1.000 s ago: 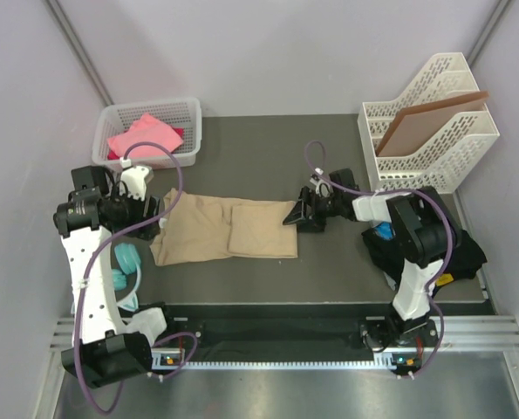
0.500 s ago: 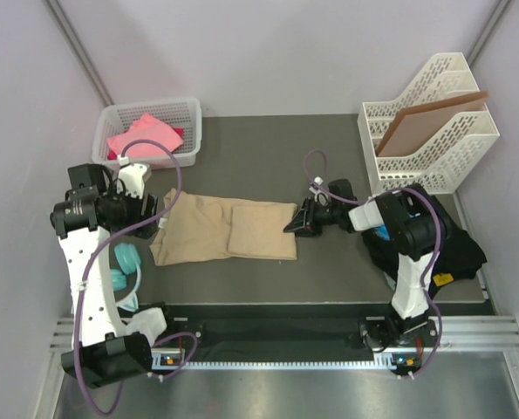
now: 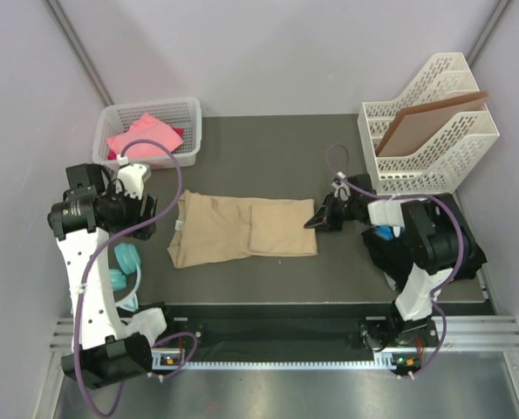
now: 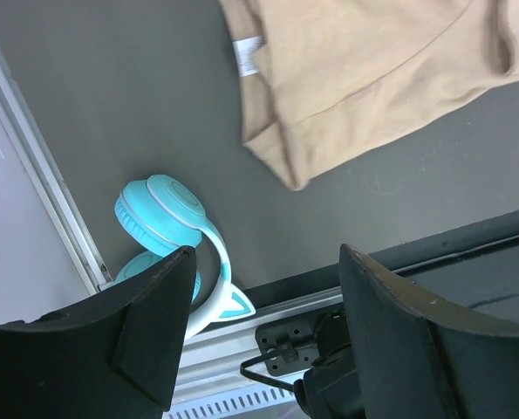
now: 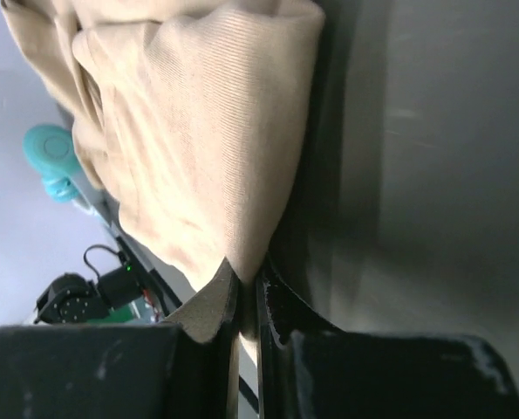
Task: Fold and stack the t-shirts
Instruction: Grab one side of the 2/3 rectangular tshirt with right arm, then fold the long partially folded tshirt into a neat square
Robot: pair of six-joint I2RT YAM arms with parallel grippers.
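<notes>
- Top view: fixed above and behind the arm bases, looking steeply down over the whole counter (image 3: pixel 268 148), near edge to far wall.
- Left wrist view: high over the counter's near left corner, facing down past the left end effector (image 4: pixel 266 253).
- Right wrist view: low and very close, looking leftward along the counter past the right end effector (image 5: pixel 246 279).
- All three share the tan t-shirt (image 3: pixel 242 229) and the teal headphones (image 3: pixel 124 260).

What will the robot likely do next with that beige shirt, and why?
The right gripper is shut on the right edge of the tan t-shirt, which lies flat; the left gripper hangs open beside its collar end, holding nothing. So probably: keep pulling that pinched edge to the right to drag the whole shirt along.
</notes>
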